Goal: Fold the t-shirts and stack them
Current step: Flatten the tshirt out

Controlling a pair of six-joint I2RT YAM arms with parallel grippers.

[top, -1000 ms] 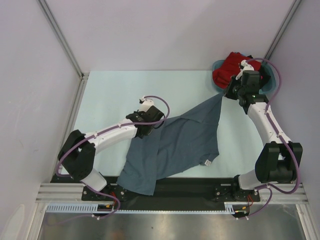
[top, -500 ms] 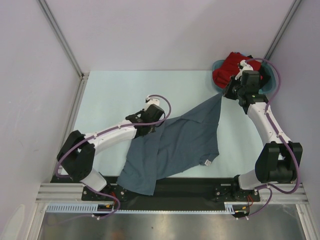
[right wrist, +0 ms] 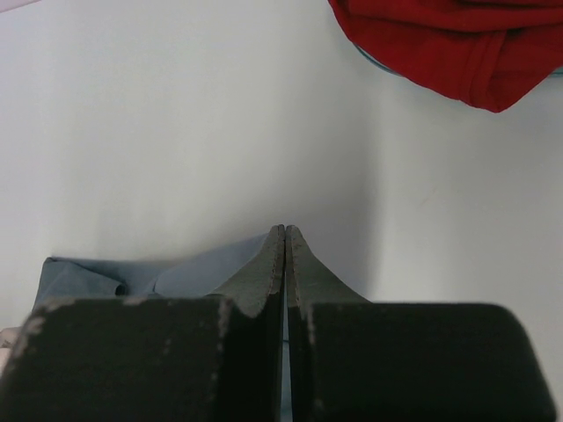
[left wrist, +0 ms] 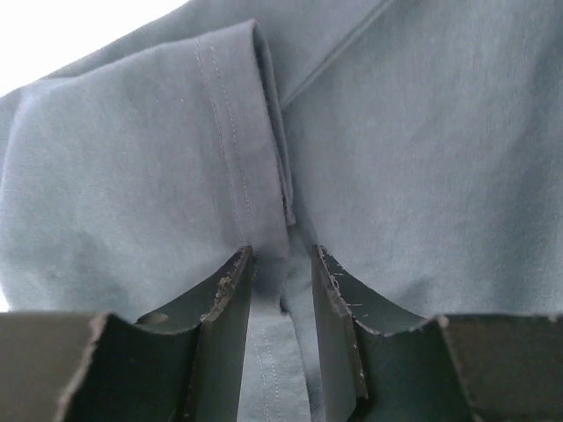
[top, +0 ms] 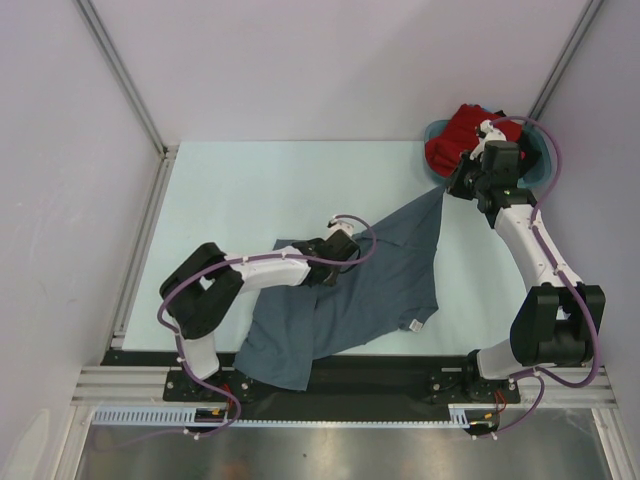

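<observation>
Now right gripper (right wrist: 286, 233) is pinching grey shirt (top: 380, 290) by its far corner; left gripper (left wrist: 281, 255) is hovering part-open astride a sleeve fold (left wrist: 255, 132) on table (top: 250, 190), risking a multi-layer grab, bunching it

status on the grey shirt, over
Left gripper open, straddling a sleeve hem of the slate-grey cloth t-shirt. Right gripper shut on its far corner. Nothing in the way; red cloth shirt sits apart.

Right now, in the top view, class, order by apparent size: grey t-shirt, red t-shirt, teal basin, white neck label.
1. grey t-shirt
2. red t-shirt
3. teal basin
4. white neck label
The teal basin, mostly hidden by the red t-shirt and right arm, is placed by what shows.
</observation>
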